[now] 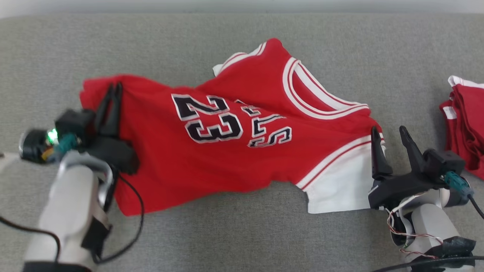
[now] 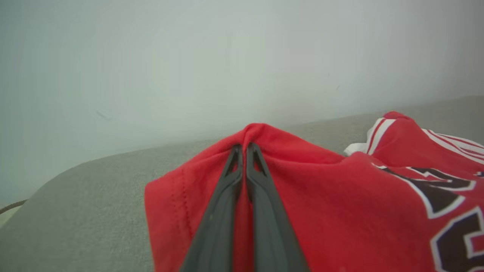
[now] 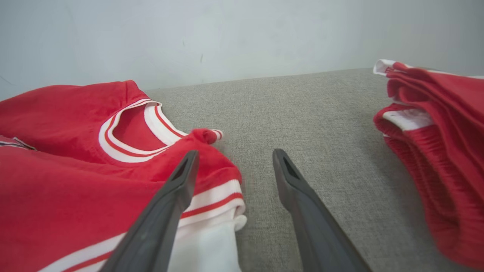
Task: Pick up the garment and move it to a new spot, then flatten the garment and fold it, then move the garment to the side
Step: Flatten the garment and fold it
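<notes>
The garment [image 1: 234, 151] is a red basketball jersey with white trim and the number 23, spread across the grey cloth surface with its neck to the right. My left gripper [image 1: 114, 87] is shut on the garment's left hem; in the left wrist view the two dark fingers [image 2: 227, 196] pinch a raised ridge of the red garment [image 2: 340, 196]. My right gripper [image 1: 389, 132] stands open at the jersey's right shoulder. In the right wrist view its left finger lies over the striped edge of the garment [image 3: 75, 189] and its right finger [image 3: 302, 196] is over bare surface.
A pile of folded red and white clothes [image 1: 467, 124] lies at the right edge, also seen as the pile [image 3: 438, 143] close to my right gripper. The grey surface [image 1: 242, 234] runs to a pale wall behind.
</notes>
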Tool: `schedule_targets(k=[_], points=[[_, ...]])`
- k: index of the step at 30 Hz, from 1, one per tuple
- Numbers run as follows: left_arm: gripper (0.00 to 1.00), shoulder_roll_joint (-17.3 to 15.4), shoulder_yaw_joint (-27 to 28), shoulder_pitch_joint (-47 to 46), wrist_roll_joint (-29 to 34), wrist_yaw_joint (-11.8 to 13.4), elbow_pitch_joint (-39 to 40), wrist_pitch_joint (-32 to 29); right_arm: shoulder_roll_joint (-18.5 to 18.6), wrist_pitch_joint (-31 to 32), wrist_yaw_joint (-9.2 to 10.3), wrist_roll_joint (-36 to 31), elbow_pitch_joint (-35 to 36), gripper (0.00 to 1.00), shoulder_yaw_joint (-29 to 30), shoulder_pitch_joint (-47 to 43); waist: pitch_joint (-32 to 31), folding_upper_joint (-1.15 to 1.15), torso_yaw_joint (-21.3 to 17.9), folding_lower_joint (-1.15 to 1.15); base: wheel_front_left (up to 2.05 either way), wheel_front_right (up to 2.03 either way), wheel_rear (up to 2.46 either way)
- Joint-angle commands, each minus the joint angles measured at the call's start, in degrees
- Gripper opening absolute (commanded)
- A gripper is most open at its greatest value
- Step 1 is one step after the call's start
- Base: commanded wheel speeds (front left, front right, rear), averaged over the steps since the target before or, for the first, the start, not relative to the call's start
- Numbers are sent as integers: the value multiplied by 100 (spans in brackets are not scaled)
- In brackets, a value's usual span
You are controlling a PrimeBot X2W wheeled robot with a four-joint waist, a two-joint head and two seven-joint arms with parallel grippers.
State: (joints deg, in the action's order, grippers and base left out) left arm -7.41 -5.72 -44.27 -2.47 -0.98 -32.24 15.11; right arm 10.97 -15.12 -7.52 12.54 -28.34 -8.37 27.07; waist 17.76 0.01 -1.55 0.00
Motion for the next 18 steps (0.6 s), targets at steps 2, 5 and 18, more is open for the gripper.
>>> schedule_targets(k=[2, 5, 18], points=[[0, -199, -1, -356, 121, -39, -226, 5, -40, -1, 7, 31, 68, 100, -90, 92, 242, -1, -185, 0, 0, 0, 0], [0, -391, -41, -780, 225, -93, -582, 5, -89, 0, 7, 56, 133, 100, -193, 189, 374, -1, -335, 0, 0, 0, 0], [0, -1015, -199, -1692, 466, 46, -1060, 5, -222, -1, 7, 151, 222, 100, -466, 389, 782, -1, -847, 0, 0, 0, 0]])
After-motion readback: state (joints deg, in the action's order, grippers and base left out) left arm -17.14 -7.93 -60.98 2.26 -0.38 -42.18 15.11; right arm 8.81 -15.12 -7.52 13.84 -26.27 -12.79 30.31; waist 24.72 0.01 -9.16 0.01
